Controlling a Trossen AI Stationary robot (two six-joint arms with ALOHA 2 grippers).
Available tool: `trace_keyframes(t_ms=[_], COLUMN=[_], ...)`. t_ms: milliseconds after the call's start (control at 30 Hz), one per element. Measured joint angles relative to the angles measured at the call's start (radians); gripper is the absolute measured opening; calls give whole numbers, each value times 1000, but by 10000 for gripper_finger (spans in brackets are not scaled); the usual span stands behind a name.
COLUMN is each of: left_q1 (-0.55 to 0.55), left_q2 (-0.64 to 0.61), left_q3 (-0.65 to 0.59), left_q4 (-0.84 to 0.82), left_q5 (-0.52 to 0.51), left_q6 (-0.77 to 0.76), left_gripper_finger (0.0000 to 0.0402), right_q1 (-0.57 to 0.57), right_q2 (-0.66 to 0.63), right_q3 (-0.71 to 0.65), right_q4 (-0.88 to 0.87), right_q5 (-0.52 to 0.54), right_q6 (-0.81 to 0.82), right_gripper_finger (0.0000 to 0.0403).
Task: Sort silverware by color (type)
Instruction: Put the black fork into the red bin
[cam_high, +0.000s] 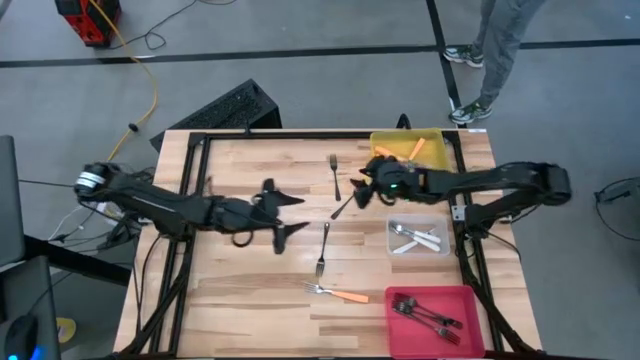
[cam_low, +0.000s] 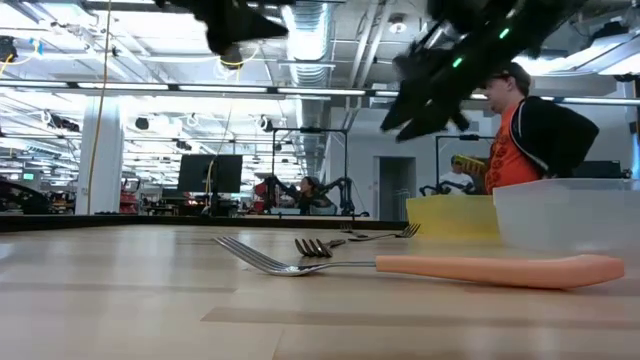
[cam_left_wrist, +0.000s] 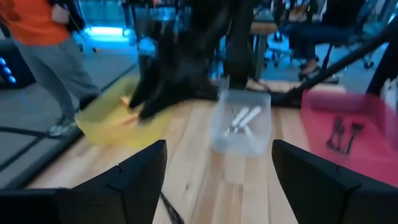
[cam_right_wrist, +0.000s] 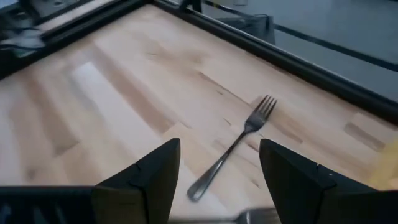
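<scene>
Grey floor (cam_high: 300, 60), yellow cable (cam_high: 150, 85), ceiling strip lights (cam_low: 150, 90), white pillar (cam_low: 98, 155)

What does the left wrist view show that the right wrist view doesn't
Only the left wrist view: the yellow bin, the clear bin holding pale forks, the red bin holding dark forks, the open left gripper, and a person's legs beyond the table.
Only the right wrist view: the open right gripper.
Both: the wooden table, metal cutlery lying loose on the wood, and open fingers holding nothing.
</scene>
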Motion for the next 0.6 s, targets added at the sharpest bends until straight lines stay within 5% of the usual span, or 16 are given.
trace_keyframes(t_ms=[233, 600], left_q1=[-82, -156], left_q2=[-191, -233], left_q3=[0, 0], left_q4=[-110, -199], left_q5=[-94, -159], left_q6=[0, -2], left_gripper_finger=[275, 275], right_q1=[-1, -6], right_q2=[291, 577], right_q3=[34, 265], right_q4=[213, 64], right_q5=[107, 178], right_q6=[36, 97], right_gripper_finger=[244, 244])
